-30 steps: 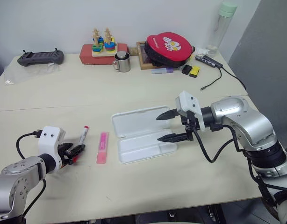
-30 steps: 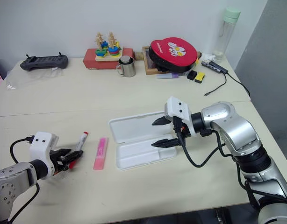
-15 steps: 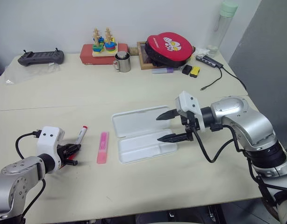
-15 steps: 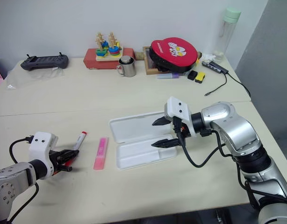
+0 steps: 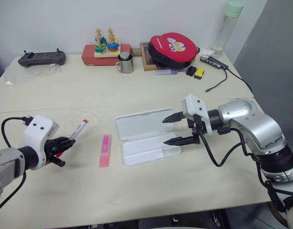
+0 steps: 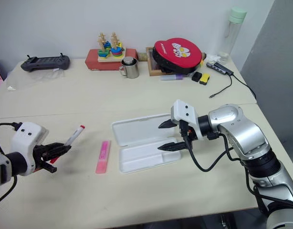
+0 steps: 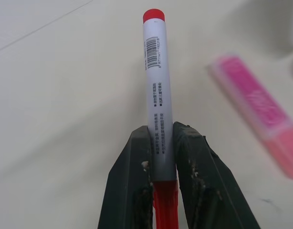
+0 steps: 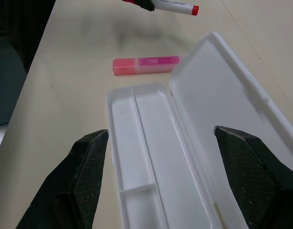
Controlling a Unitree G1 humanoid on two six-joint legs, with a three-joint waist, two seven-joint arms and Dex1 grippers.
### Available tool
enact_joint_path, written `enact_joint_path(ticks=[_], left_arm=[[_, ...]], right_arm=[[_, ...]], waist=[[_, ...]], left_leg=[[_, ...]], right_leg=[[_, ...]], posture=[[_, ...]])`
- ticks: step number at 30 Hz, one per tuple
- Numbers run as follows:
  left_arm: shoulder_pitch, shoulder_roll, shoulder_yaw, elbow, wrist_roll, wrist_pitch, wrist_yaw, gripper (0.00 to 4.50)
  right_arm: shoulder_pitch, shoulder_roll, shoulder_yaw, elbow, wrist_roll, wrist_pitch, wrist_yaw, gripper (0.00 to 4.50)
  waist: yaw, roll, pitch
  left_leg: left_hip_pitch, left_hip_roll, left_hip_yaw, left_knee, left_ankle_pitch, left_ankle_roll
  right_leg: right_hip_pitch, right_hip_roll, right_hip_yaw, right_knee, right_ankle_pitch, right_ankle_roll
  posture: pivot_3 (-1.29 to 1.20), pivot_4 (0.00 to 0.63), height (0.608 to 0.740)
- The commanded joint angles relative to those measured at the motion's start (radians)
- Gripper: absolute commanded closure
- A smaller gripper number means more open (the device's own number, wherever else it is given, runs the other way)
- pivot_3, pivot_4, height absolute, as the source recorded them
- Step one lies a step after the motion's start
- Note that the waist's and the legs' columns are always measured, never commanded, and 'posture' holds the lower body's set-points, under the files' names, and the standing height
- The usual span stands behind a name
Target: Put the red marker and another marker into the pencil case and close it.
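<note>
Left claw clamps my red marker by its cap end above the surface, open pencil case off to its right under my wide-open right claw.

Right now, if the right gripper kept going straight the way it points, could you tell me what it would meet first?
Most likely the pencil case: the open right gripper points across and down at its tray. Past it lies the pink highlighter. Depth is uncertain.
</note>
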Motion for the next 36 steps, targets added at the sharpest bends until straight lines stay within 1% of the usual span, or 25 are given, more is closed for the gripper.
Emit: enact_joint_path(ticks=[1, 3, 5, 7, 10, 14, 15, 19, 21, 28, 33, 36], left_arm=[[0.018, 0.037, 0.047, -0.069, -0.055, -0.030, -0.118, 4.11], [0.012, 0.080, 0.006, -0.113, -0.076, -0.069, -0.202, 4.11], [-0.003, 0.108, -0.040, -0.121, -0.065, -0.110, -0.237, 4.11], [-0.027, 0.123, -0.083, -0.114, -0.055, -0.150, -0.261, 4.11], [-0.115, 0.121, -0.189, -0.102, -0.040, -0.207, -0.268, 4.11], [-0.301, 0.072, -0.429, -0.029, 0.099, -0.317, -0.222, 4.11], [-0.330, 0.063, -0.466, -0.007, 0.128, -0.331, -0.214, 4.11], [-0.369, 0.041, -0.513, 0.033, 0.171, -0.362, -0.210, 4.11], [-0.377, 0.015, -0.584, 0.063, 0.250, -0.455, -0.207, 4.11], [-0.463, -0.106, -0.749, 0.124, 0.357, -0.496, -0.196, 4.11], [-0.531, -0.186, -0.808, 0.178, 0.426, -0.505, -0.165, 4.11], [-0.551, -0.213, -0.819, 0.192, 0.451, -0.499, -0.155, 4.11]], right_arm=[[0.001, -0.012, -0.014, -0.024, 0.013, -0.016, 0.008, 0.78], [0.003, -0.016, -0.015, -0.028, 0.016, -0.013, 0.012, 0.78], [0.004, -0.018, -0.012, -0.028, 0.015, -0.015, 0.012, 0.78], [0.004, -0.020, -0.011, -0.029, 0.015, -0.015, 0.014, 0.78], [0.003, -0.023, -0.011, -0.030, 0.013, -0.012, 0.011, 0.78], [0.001, -0.027, -0.010, -0.035, 0.014, -0.008, 0.005, 0.78], [0.002, -0.028, -0.008, -0.037, 0.014, -0.007, 0.005, 0.78], [0.005, -0.034, -0.009, -0.054, 0.020, 0.000, 0.006, 0.78], [0.007, -0.038, -0.017, -0.065, 0.028, 0.014, 0.000, 0.78], [0.005, -0.046, -0.023, -0.080, 0.041, 0.038, -0.008, 0.78], [0.003, -0.049, -0.020, -0.084, 0.049, 0.043, -0.015, 0.78], [0.002, -0.051, -0.019, -0.086, 0.053, 0.044, -0.018, 0.78]], waist=[[0.000, 0.000, 0.000], [0.000, 0.000, 0.000], [0.001, 0.000, 0.000], [0.003, 0.001, 0.000], [0.002, 0.000, 0.000], [0.006, 0.001, 0.001], [0.006, 0.001, 0.001], [-0.002, 0.001, 0.001], [-0.002, 0.001, 0.001], [0.005, 0.000, 0.001], [0.007, 0.001, 0.001], [0.005, 0.000, 0.001]], left_leg=[[0.000, 0.000, 0.000, 0.000, 0.000, 0.000], [0.000, 0.000, -0.001, 0.000, 0.000, 0.000], [0.000, 0.000, -0.001, 0.000, 0.000, 0.000], [0.000, 0.000, 0.000, 0.000, 0.000, 0.000], [0.000, 0.000, 0.000, 0.000, 0.000, 0.000], [0.000, 0.000, 0.000, 0.000, 0.000, 0.000], [0.000, -0.001, 0.000, 0.000, 0.000, 0.000], [-0.001, 0.000, 0.001, 0.000, 0.000, 0.000], [-0.001, 0.000, 0.001, 0.000, 0.000, 0.000], [-0.002, 0.000, 0.000, 0.001, 0.000, 0.000], [-0.001, 0.000, 0.000, 0.001, 0.000, 0.001], [-0.001, 0.000, 0.000, 0.002, 0.000, 0.001]], right_leg=[[0.000, 0.000, 0.000, 0.000, 0.000, 0.000], [0.000, 0.001, -0.001, 0.001, 0.000, 0.000], [-0.001, 0.001, -0.001, 0.001, 0.000, 0.000], [0.000, 0.000, 0.000, 0.000, -0.001, 0.001], [0.000, 0.000, 0.000, 0.001, -0.001, 0.001], [0.000, 0.001, 0.000, 0.001, 0.000, 0.001], [0.000, 0.001, 0.000, 0.000, 0.000, 0.001], [0.000, 0.001, 0.001, 0.000, 0.000, 0.000], [-0.001, 0.001, 0.001, 0.001, 0.000, 0.000], [-0.001, 0.001, 0.000, 0.001, 0.000, 0.000], [-0.001, 0.001, 0.000, 0.001, 0.000, 0.000], [0.000, 0.001, 0.000, 0.002, 0.000, 0.000]], posture=[[0.00, 0.150, 0.740], [0.00, 0.150, 0.740], [0.00, 0.150, 0.740], [0.00, 0.150, 0.740], [0.00, 0.150, 0.740], [0.00, 0.150, 0.740], [0.00, 0.150, 0.740], [0.00, 0.150, 0.740], [0.00, 0.150, 0.740], [0.00, 0.150, 0.740], [0.00, 0.150, 0.740], [0.00, 0.150, 0.740]])
